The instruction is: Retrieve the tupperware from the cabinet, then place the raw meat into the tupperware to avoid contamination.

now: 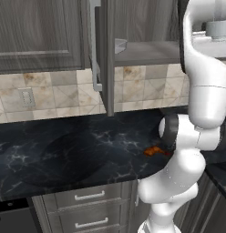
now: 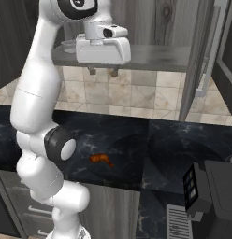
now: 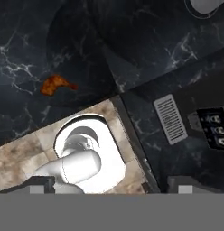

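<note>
Grey cabinet [image 1: 105,54] open, jaws spread beside shelf, raw meat [image 2: 101,159] on countertop [image 2: 150,149]

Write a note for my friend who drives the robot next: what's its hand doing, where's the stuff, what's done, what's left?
Gripper: open, empty, raised at shelf height before the open cabinet.
Tupperware: apparently the pale container on the cabinet shelf, not yet taken.
Raw meat: lying on the dark counter, below the gripper.
Done: cabinet door opened.
Left: grasp the tupperware, set it on the counter, put the meat inside.
</note>
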